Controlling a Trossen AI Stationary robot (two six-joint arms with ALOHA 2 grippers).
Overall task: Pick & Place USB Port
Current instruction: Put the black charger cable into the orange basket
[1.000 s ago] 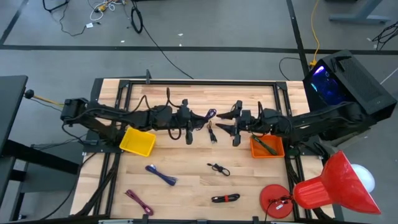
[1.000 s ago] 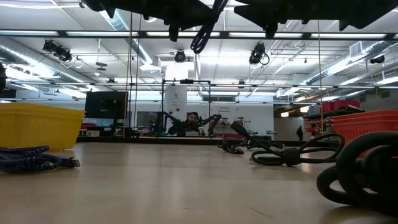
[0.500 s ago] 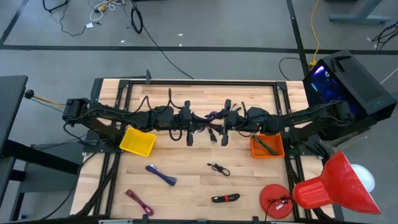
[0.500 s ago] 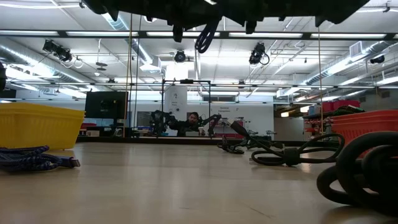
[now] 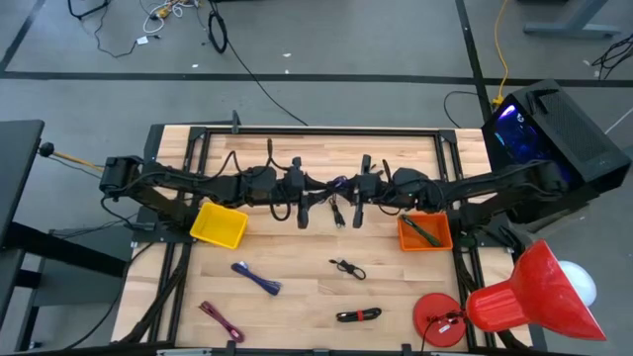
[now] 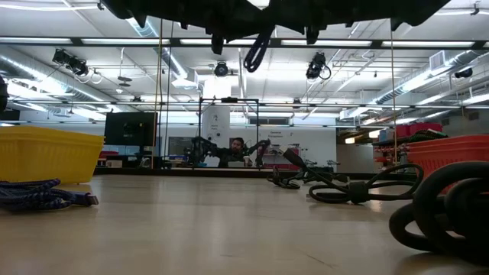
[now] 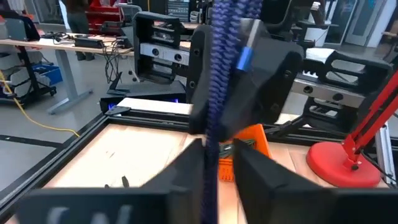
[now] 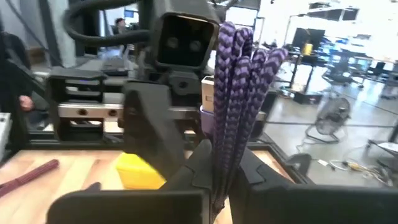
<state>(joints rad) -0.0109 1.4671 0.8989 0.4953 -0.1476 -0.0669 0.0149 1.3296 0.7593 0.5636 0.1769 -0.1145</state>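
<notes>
Purple braided USB cable hangs bundled between the two arms above the middle of the wooden worktop, well clear of its surface. The left claw reaches in from the left and the right claw from the right, so the two meet nose to nose over the far half of the worktop. In the left wrist view the cable runs straight down between that arm's own dark fingers, which are opening to release it. In the right wrist view the folded strands likewise pass between the right arm's fingers, which pinch them, so only the right claw is still grasping the bundle.

A yellow bin sits on the left side of the worktop and an orange bin on the right, the latter with a dark cable inside. Nearer the front edge lie a blue cable, a small black cable, a maroon cable and a black-and-red cable, all well apart from each other.
</notes>
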